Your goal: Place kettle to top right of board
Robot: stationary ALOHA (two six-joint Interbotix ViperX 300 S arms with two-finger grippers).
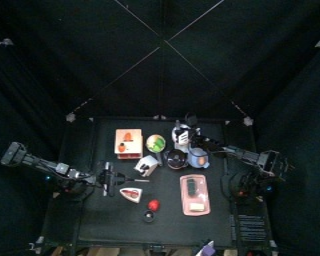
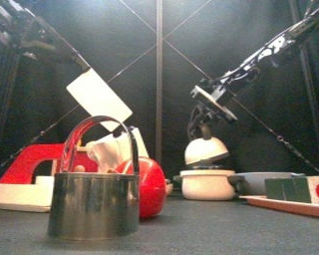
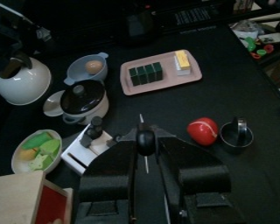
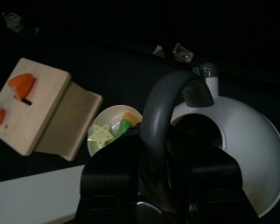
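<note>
Item: white kettle [image 4: 241, 144], its grey handle [image 4: 166, 101] clamped between our right jaws [image 4: 166, 166], the body hanging just below them above the worktop [image 1: 89, 150].

Item: wooden board [image 4: 43, 105], bearing orange pieces, well beyond those jaws and to one side of the kettle; a bowl of greens [image 4: 113, 131] lies between board and jaws.

Item: our left jaws [image 3: 143, 144], closed on a white knife, low over the worktop; a red ball [image 3: 202, 130] and a small black cup [image 3: 234, 134] lie just ahead of them.
</note>
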